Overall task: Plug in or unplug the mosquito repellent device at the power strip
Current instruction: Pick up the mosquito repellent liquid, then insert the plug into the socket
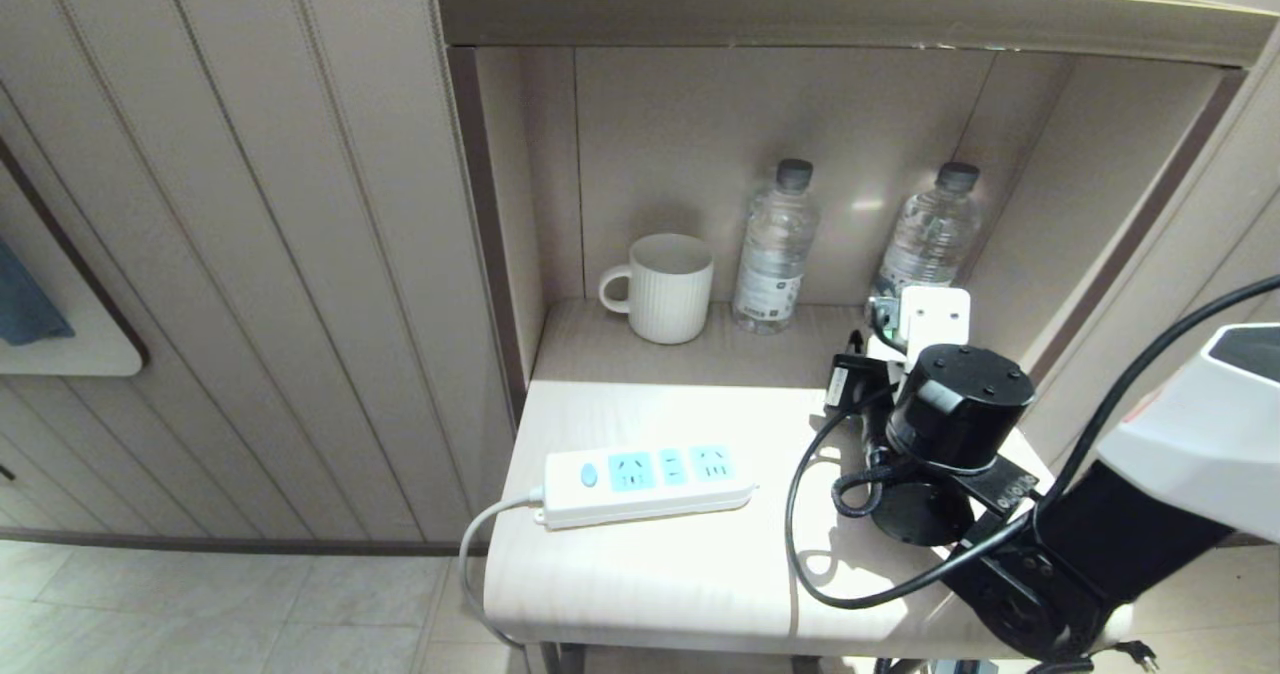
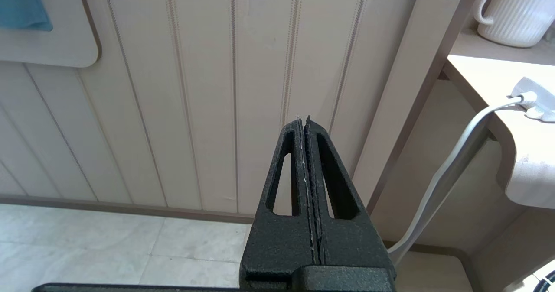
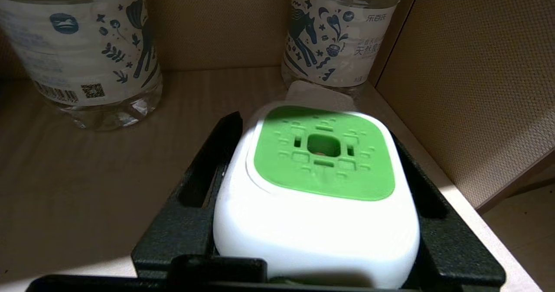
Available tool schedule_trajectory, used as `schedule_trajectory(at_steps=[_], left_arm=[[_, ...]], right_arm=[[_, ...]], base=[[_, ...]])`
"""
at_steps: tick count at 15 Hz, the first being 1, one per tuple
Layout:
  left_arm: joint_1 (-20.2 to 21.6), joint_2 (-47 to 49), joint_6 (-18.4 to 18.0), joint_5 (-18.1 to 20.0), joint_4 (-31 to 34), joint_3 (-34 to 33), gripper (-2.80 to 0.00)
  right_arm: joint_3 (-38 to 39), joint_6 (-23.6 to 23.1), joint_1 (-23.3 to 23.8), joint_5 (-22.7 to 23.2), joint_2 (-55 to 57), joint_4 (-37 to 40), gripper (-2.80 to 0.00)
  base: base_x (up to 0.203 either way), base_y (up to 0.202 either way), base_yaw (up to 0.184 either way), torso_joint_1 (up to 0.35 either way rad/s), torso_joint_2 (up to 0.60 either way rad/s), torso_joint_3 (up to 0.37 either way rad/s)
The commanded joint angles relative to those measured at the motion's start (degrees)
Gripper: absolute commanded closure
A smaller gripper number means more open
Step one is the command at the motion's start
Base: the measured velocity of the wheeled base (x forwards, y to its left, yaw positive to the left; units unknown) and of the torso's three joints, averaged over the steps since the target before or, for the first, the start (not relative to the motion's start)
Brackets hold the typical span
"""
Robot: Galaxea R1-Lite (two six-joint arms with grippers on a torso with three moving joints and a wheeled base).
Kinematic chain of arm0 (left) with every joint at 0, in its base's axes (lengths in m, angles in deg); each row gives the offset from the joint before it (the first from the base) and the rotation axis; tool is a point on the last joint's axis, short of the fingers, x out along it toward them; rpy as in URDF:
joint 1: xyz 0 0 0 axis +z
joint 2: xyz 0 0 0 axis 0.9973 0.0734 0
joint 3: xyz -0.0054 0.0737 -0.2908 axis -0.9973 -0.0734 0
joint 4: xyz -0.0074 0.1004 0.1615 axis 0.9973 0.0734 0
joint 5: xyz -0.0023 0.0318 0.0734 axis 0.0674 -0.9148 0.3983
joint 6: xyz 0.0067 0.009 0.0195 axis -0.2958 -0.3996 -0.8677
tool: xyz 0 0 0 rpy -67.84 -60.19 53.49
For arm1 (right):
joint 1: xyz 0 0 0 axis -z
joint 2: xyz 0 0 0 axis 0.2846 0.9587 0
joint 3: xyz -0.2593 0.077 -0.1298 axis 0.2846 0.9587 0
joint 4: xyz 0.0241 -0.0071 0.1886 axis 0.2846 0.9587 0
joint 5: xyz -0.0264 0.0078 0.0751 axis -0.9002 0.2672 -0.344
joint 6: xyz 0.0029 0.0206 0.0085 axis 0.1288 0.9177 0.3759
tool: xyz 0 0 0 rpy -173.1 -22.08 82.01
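The mosquito repellent device (image 3: 321, 179), white with a green vented top, stands on the table at the back right, just in front of a water bottle. My right gripper (image 3: 312, 127) is shut on it, one black finger pressed against each side. In the head view the black right wrist (image 1: 958, 404) covers that spot. The power strip (image 1: 645, 482) lies flat near the table's front left with its light-blue sockets empty, and its white cord (image 1: 480, 544) drops off the left edge. My left gripper (image 2: 303, 121) is shut on nothing and hangs left of the table, facing the wall panels.
A white ribbed mug (image 1: 665, 287) and two clear water bottles (image 1: 775, 249) (image 1: 930, 234) stand at the back of the alcove. The alcove's right wall (image 3: 468, 88) is close beside the device. A black cable (image 1: 810, 514) loops over the table's right part.
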Motion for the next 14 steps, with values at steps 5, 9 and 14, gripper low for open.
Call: schedule_trajectory(at_steps=[5, 9, 14], left_arm=[[0.0, 0.0, 0.1, 0.0, -0.1, 0.0, 0.00], [0.0, 0.1, 0.1, 0.0, -0.1, 0.0, 0.00], [0.0, 0.1, 0.1, 0.0, -0.1, 0.0, 0.00]], right_arm=[[-0.5, 0.0, 0.8, 0.1, -0.1, -0.5, 0.00], [0.7, -0.5, -0.5, -0.3, -5.5, 1.8, 0.00], [3.6, -0.4, -5.9, -1.8, -20.0, 16.3, 0.00]], base=[[0.000, 0.000, 0.000, 0.000, 0.00, 0.000], [0.000, 0.000, 0.000, 0.000, 0.00, 0.000], [0.000, 0.000, 0.000, 0.000, 0.00, 0.000]])
